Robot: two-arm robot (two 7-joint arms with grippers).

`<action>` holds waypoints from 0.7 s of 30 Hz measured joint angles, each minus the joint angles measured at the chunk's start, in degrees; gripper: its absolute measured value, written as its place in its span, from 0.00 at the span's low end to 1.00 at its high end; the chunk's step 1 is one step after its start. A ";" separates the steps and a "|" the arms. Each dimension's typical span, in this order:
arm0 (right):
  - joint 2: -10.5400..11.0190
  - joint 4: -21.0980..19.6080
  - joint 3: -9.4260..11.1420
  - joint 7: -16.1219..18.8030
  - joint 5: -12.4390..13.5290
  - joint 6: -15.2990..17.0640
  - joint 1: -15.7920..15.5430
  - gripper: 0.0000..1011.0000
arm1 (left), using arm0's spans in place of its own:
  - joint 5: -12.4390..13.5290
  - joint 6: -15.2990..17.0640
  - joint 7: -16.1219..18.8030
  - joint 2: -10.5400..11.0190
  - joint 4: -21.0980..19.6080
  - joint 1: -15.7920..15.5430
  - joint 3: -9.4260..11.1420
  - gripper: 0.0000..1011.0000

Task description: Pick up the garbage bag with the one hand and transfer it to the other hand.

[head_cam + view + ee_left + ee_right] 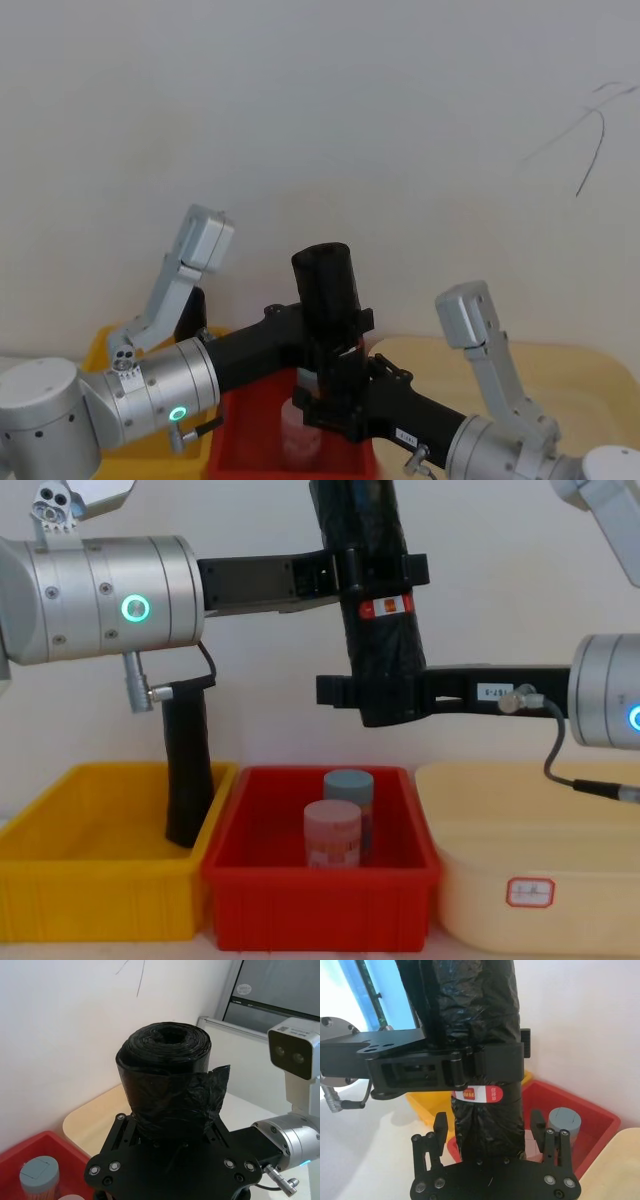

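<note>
The garbage bag (375,650), a thick black roll with a red-and-white label (388,606), stands upright in mid-air above the red bin. My left gripper (375,575), on the green-ringed wrist, is shut on the roll just above the label. In the left wrist view the garbage bag (167,1075) rises between that gripper's fingers. My right gripper (380,695), on the blue-ringed wrist, reaches in from the right around the roll's lower part. In the right wrist view its fingers (440,1130) flank the garbage bag (485,1125) with small gaps on both sides, so it is open.
Below stands a red bin (300,910) holding a grey-lidded canister (348,780) and a pink canister (332,835). A yellow bin (90,900) on the left holds a slim black roll (188,770) standing upright. A cream tub (530,880) is on the right. A white wall is close behind.
</note>
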 joint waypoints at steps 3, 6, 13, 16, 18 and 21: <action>0.08 0.14 -0.15 -0.02 0.03 0.00 0.24 0.99 | 0.00 -0.03 -0.08 0.25 -0.08 -0.01 0.27 0.40; 0.18 0.19 -0.25 -0.06 0.09 -0.01 0.37 0.99 | 0.13 -0.27 -0.18 0.54 -0.09 -0.05 0.59 0.40; 0.39 0.26 -0.41 -0.17 0.25 0.00 0.62 0.99 | 1.01 -1.43 -0.33 1.14 0.15 -0.19 1.50 0.40; 0.45 0.29 -0.45 -0.20 0.31 -0.01 0.69 0.99 | 1.44 -1.91 -0.33 1.33 0.34 -0.28 1.86 0.40; 0.47 0.30 -0.47 -0.22 0.34 -0.01 0.73 0.98 | 1.69 -2.19 -0.32 1.45 0.47 -0.32 2.08 0.40; 0.52 0.32 -0.51 -0.25 0.37 -0.01 0.79 0.92 | 1.93 -2.51 -0.29 1.60 0.62 -0.36 2.31 0.40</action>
